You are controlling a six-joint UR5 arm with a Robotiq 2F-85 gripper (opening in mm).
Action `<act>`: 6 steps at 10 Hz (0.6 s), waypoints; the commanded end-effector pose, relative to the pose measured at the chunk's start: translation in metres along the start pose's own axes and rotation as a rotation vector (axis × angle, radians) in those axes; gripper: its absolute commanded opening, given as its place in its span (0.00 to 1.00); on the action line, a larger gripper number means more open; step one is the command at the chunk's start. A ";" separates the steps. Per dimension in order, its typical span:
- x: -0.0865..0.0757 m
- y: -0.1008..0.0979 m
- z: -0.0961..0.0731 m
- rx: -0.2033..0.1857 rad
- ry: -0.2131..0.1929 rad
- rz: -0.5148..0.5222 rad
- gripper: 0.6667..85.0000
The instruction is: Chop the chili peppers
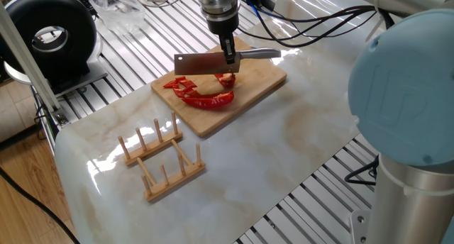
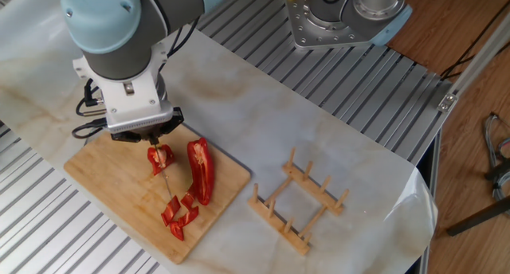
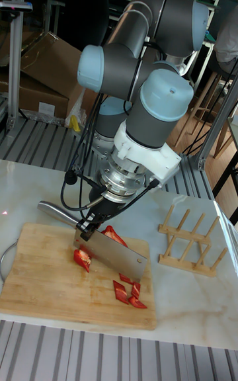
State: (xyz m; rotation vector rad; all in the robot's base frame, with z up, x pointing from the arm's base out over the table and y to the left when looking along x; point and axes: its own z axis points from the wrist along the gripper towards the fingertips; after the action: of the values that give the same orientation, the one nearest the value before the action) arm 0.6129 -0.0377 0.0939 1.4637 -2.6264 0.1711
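On the wooden cutting board (image 1: pixel 259 82) (image 2: pixel 103 182) (image 3: pixel 36 278) lie the chili peppers. They are a long red half (image 1: pixel 211 100) (image 2: pixel 201 172), a shorter piece (image 2: pixel 159 157) (image 3: pixel 82 259) and several small cut bits (image 1: pixel 179 84) (image 2: pixel 178 213) (image 3: pixel 128 291). My gripper (image 1: pixel 229 54) (image 2: pixel 154 135) (image 3: pixel 88 223) is shut on the top of a cleaver's blade, near the handle. The cleaver's blade (image 1: pixel 201 64) (image 3: pixel 116 254) hangs edge-down just above the peppers, between the long half and the shorter piece. The blade hides part of the long half in the tall fixed view.
A wooden peg rack (image 1: pixel 162 159) (image 2: pixel 299 202) (image 3: pixel 192 242) stands on the marble tabletop beside the board. A black round device (image 1: pixel 50 35) and a plastic bag (image 1: pixel 117 6) sit at the far side. My own arm's base (image 2: pixel 343 15) is bolted behind the table.
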 end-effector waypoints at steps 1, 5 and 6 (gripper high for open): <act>-0.002 0.004 -0.001 -0.018 -0.015 -0.008 0.01; -0.001 0.008 -0.003 -0.026 -0.010 -0.004 0.01; 0.000 0.008 -0.004 -0.026 -0.007 -0.002 0.01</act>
State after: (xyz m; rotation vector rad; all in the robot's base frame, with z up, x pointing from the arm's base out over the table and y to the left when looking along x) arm 0.6082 -0.0356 0.0952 1.4696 -2.6152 0.1498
